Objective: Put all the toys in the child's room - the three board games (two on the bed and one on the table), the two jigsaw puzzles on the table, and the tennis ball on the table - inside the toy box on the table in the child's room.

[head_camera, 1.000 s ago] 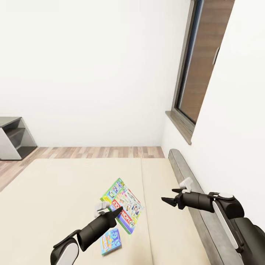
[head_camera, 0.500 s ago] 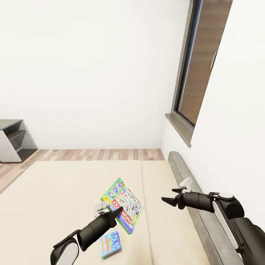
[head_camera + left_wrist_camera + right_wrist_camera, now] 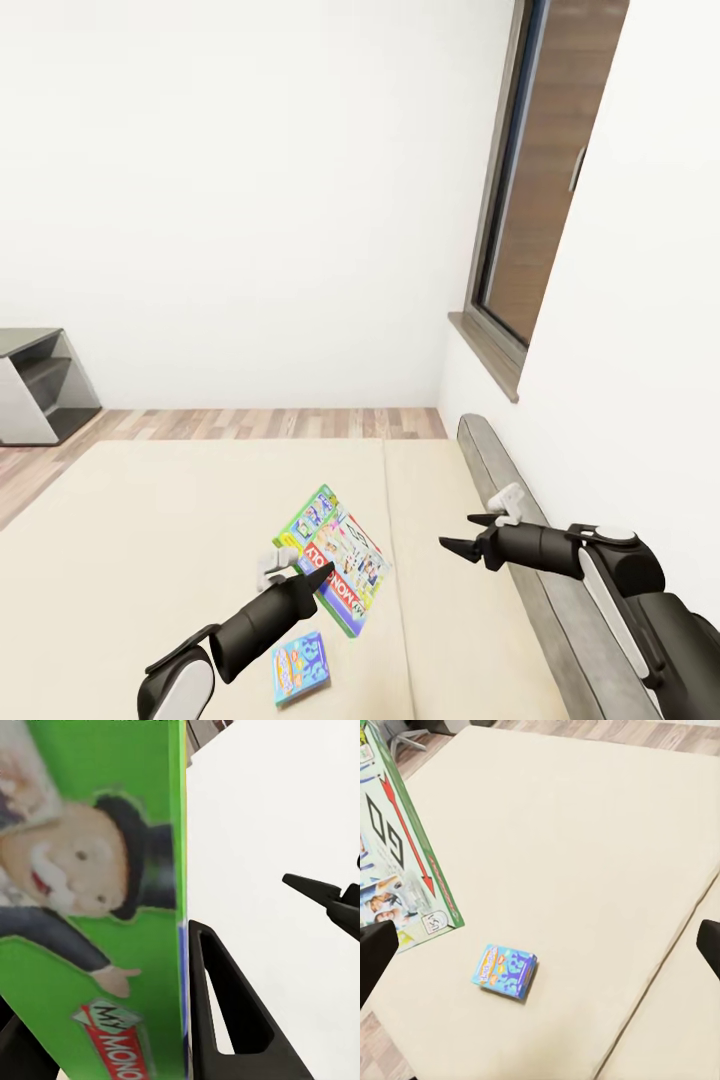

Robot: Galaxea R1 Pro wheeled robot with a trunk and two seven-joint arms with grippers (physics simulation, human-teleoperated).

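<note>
My left gripper (image 3: 316, 573) is shut on a green Monopoly board game (image 3: 338, 554) and holds it tilted above the beige bed (image 3: 150, 520). In the left wrist view the green box (image 3: 90, 907) lies against one black finger (image 3: 225, 1012). A small blue board game (image 3: 301, 668) lies flat on the bed below the left arm, and the right wrist view shows the same blue box (image 3: 505, 971) beside the Monopoly box (image 3: 397, 862). My right gripper (image 3: 457, 531) hangs open over the bed's right half with nothing between its fingers. The toy box and table are out of view.
A grey headboard (image 3: 520, 520) runs along the bed's right side under my right arm. A window (image 3: 540, 170) with a sill is set in the right wall. A grey shelf unit (image 3: 35, 385) stands at the far left on the wood floor (image 3: 270, 420).
The whole picture has shifted a little, so the camera has moved: the bed and the blue box sit slightly lower. The Monopoly box stays in my left gripper.
</note>
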